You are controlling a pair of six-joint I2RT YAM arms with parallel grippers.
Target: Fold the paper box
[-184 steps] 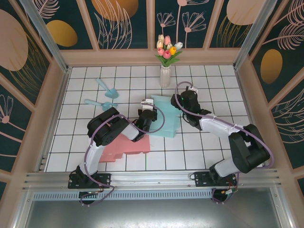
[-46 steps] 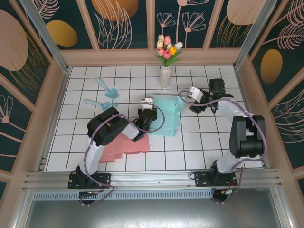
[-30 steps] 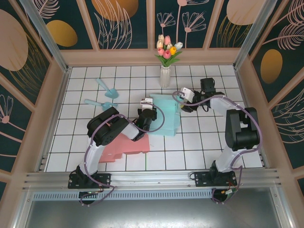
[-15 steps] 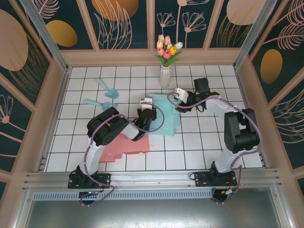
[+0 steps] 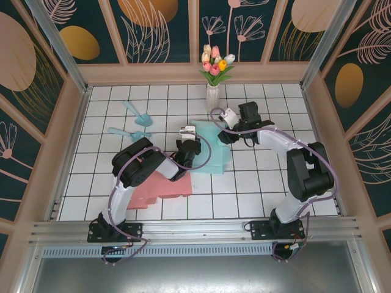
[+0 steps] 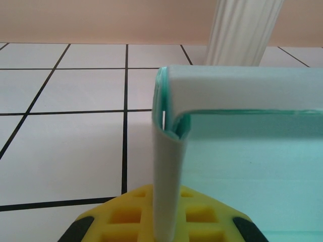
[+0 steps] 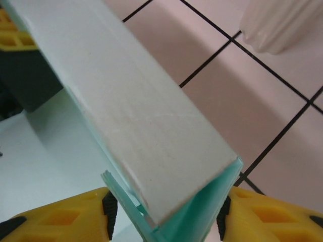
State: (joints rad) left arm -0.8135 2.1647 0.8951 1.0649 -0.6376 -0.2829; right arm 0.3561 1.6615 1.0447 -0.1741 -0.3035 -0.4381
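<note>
While the top external view takes in the whole white tiled surface (image 5: 263,195), the teal paper box (image 5: 215,157) lies near its middle, toward the far edge, just in front of the vase of tulips (image 5: 212,97). The left arm rises from the near-left corner, folds sharply at the elbow and lays its forearm low toward the box's left edge, where the left gripper (image 5: 190,145) meets it. The right arm stands up from the near-right corner, bends at the elbow and stretches far and leftward, with the right gripper (image 5: 222,130) at the box's far edge. A pink sheet (image 5: 157,190) lies under the left forearm.

In the left wrist view, the left gripper (image 6: 165,224) is pressed together on an upright flap of the paper box (image 6: 252,166), with the vase (image 6: 245,27) beyond.

In the right wrist view, the right gripper (image 7: 164,218) straddles a folded wall of the paper box (image 7: 141,116), which fills the gap between its yellow pads (image 7: 55,219); the jaws are half spread.
</note>
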